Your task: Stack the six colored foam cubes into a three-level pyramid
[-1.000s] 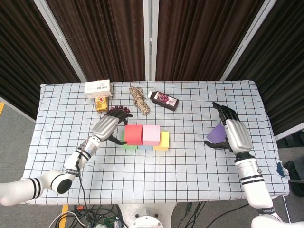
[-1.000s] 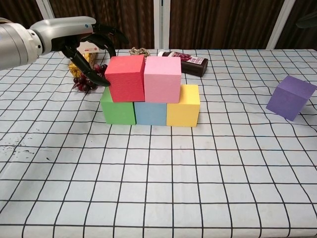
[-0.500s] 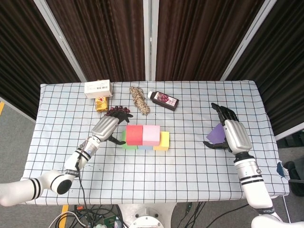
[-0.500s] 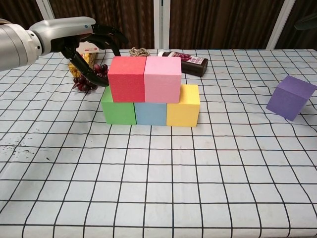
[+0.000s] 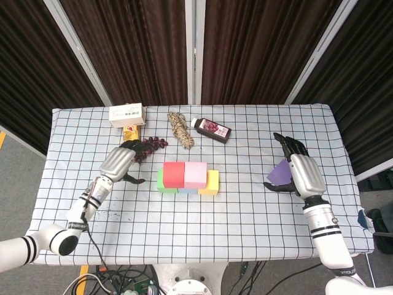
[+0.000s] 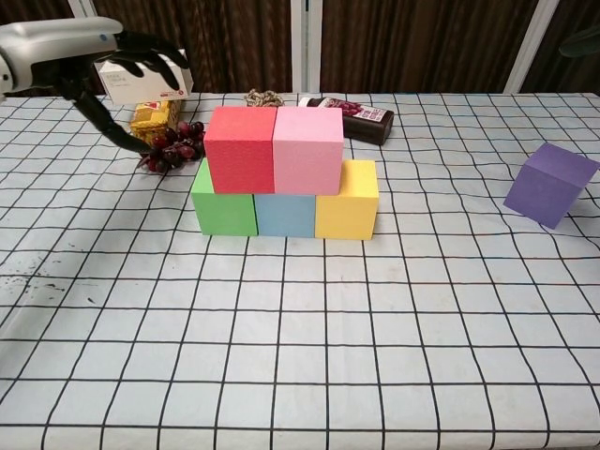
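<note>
Now the left robot hand (image 5: 118,162) hovers open, left of the red cube (image 6: 241,149); at right, the right robot hand (image 5: 299,172) hovers open over the purple cube (image 6: 550,184).

Two cubes (image 6: 273,149) sit on a row of three (image 6: 285,213) (mid-table); a sixth cube (image 6: 549,185) lies well right, apart

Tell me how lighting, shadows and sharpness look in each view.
Head view: even light, only faint shadows under the stacked cubes; everything sharp, but small. Chest view: soft, glare-free light, a slight shadow at the purple cube; the left hand at the frame edge looks slightly soft, and the tablecloth grid spreads wider toward the camera.
</note>
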Motion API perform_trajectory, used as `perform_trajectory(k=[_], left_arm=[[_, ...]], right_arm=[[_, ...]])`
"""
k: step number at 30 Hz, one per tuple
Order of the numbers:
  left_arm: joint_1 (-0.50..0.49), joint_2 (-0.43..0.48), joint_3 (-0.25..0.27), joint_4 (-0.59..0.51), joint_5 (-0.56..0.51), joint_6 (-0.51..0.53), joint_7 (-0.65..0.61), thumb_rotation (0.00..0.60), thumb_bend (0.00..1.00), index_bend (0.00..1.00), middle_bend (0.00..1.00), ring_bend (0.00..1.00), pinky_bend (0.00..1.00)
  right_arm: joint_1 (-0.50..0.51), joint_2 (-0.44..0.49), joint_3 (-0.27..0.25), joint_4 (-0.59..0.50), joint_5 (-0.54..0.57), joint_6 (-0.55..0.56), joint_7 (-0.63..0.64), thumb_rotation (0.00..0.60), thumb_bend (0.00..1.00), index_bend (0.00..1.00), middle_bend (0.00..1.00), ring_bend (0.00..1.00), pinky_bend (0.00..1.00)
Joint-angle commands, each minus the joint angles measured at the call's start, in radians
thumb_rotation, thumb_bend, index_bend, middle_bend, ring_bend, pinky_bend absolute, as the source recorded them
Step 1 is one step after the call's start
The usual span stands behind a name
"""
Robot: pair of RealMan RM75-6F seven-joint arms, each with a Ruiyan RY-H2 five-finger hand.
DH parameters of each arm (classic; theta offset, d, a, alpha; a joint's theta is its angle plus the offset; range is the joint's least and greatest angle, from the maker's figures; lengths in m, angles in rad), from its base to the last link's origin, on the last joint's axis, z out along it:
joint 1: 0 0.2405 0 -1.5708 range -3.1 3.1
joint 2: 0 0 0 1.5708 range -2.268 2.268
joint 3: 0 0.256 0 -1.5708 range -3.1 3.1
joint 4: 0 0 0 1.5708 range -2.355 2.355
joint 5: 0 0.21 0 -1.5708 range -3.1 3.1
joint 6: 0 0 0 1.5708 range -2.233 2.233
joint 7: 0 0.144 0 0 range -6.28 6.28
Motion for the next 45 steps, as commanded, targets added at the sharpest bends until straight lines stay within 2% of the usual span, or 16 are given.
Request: perform_trajectory(k=[1,9,18,27,45], left_arm=[[0.033,-0.013,0.022,0.053,-0.011,0.023,-0.007,0.6,0.02,0.14,0.19,0.11,0.14],[0.066,-0.136,0.058,0.249,0.042,0.05,-0.06,0.6,0.0,0.11,0.17,0.09,0.14],[0.069,-0.271,0.053,0.368,0.075,0.046,-0.141,0.6,0.0,0.1,0.16,0.09,0.13],[0.045,-0.326,0.023,0.398,0.099,0.051,-0.142,0.6,0.0,0.1,0.15,0.08,0.13],[0.018,-0.364,-0.016,0.375,0.08,0.008,-0.157,0.6,0.0,0.1,0.15,0.08,0.13]], right_arm=[[0.02,-0.02,-0.003,0.03,0.039,-0.015,-0.026,0.6,0.0,0.0,0.1,0.01,0.0],[0.059,-0.082,-0.001,0.086,0.119,-0.003,-0.086,0.6,0.0,0.0,0.1,0.0,0.0],[0.05,-0.087,-0.007,0.107,0.129,0.007,-0.082,0.6,0.0,0.0,0.1,0.0,0.0],[0.031,-0.075,-0.015,0.131,0.115,-0.016,-0.041,0.6,0.0,0.0,0.1,0.0,0.0],[0.019,-0.067,-0.019,0.156,0.106,-0.045,-0.011,0.6,0.0,0.0,0.1,0.0,0.0]])
